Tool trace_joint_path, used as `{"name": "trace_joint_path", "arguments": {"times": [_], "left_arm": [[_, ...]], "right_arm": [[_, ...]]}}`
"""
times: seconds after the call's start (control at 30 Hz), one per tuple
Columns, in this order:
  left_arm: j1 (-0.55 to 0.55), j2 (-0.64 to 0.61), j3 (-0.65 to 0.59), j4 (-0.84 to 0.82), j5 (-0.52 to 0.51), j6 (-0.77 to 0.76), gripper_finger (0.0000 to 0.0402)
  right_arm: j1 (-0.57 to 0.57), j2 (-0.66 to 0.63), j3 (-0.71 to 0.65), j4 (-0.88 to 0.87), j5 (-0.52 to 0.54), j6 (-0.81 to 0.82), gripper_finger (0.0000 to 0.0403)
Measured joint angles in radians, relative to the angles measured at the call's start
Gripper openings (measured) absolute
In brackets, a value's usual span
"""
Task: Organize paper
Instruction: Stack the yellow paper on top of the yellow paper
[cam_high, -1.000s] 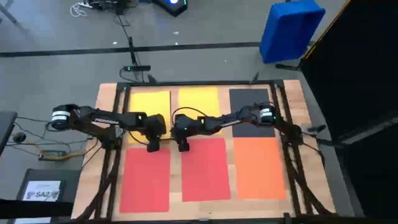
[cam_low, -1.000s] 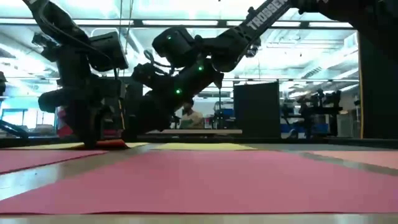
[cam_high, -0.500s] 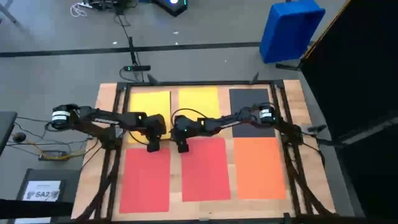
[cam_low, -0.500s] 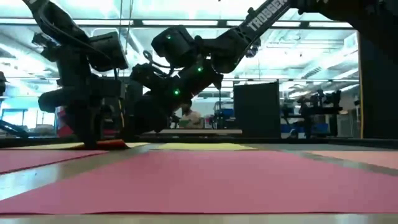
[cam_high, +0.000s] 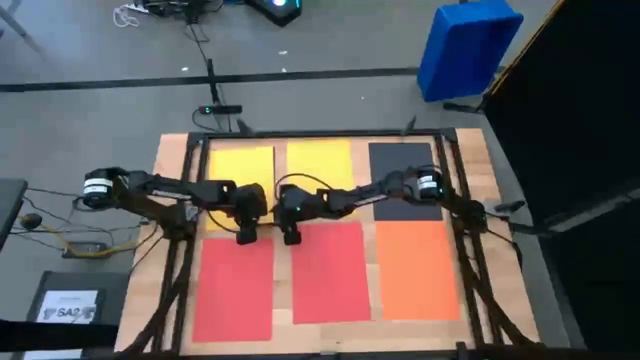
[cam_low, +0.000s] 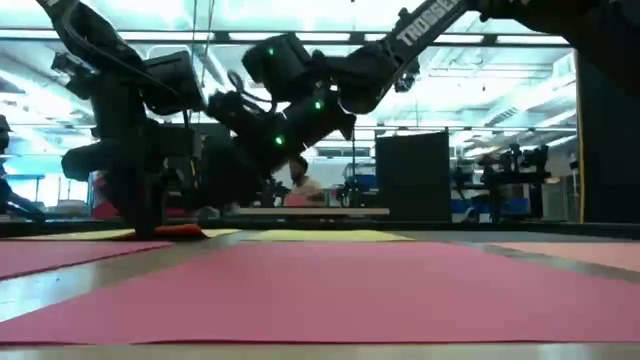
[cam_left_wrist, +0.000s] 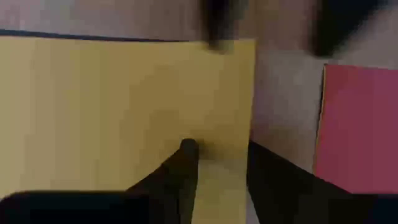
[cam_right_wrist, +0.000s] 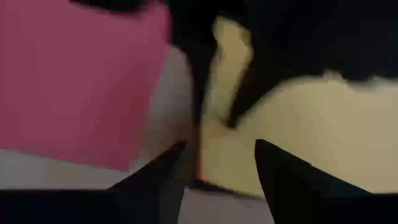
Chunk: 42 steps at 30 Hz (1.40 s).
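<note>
Six sheets of paper (cam_high: 331, 272) lie flat on the table (cam_high: 170, 155) (two yellow, one black, two red, one orange), left gripper (cam_high: 246, 236) narrowly parted over the left yellow sheet's (cam_left_wrist: 124, 99) corner, right gripper (cam_high: 292, 237) parted, holding nothing.

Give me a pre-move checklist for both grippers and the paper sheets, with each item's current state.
1. Left gripper at the near edge of the left yellow paper sheet: ok.
2. Left gripper's grip on that sheet: cannot tell.
3. Right gripper partly open, by the near right corner of the left yellow sheet: ok.
4. Grippers apart, not touching: ok.
5. Dark grey sheet and orange sheet flat: ok.
</note>
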Motion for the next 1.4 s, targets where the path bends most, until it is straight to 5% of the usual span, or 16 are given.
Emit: {"name": "trace_joint_path", "arguments": {"times": [1.4], "left_arm": [[0.0, 0.001, 0.082, -0.089, 0.055, -0.006, 0.0106]], "right_arm": [[-0.023, 0.001, 0.009, -0.11, 0.012, -0.005, 0.0162]]}}
